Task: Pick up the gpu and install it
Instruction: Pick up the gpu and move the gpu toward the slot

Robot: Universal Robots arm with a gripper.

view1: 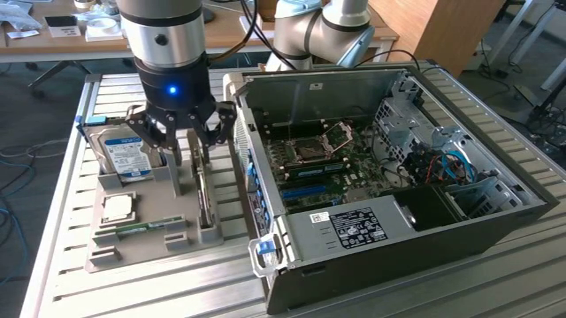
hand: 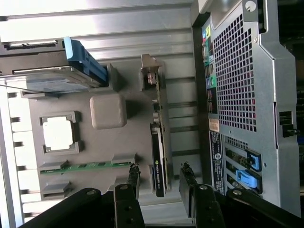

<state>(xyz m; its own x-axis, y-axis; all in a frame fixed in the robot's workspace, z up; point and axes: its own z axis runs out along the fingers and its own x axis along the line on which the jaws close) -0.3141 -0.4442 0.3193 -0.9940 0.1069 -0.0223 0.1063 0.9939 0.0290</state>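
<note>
The gpu (hand: 159, 142) stands on edge in a slot of the grey holder tray (hand: 128, 142). It is a thin green card with a black cooler and a silver end bracket (hand: 151, 72). In the exterior view the gpu (view1: 205, 199) is a narrow strip beside the computer case. My gripper (view1: 190, 156) hangs just above it, open and holding nothing. In the wrist view the gripper (hand: 160, 179) has one black fingertip (hand: 134, 176) on each side of the card's cooler end, and both are clear of the card.
The tray also carries a silver hard drive (view1: 124, 156) with a blue label, a processor chip (view1: 118, 207) and a green memory stick (view1: 142, 228). A grey post (hand: 108, 111) rises from the tray near the card. The open computer case (view1: 389, 165) lies at the exterior view's right, motherboard exposed.
</note>
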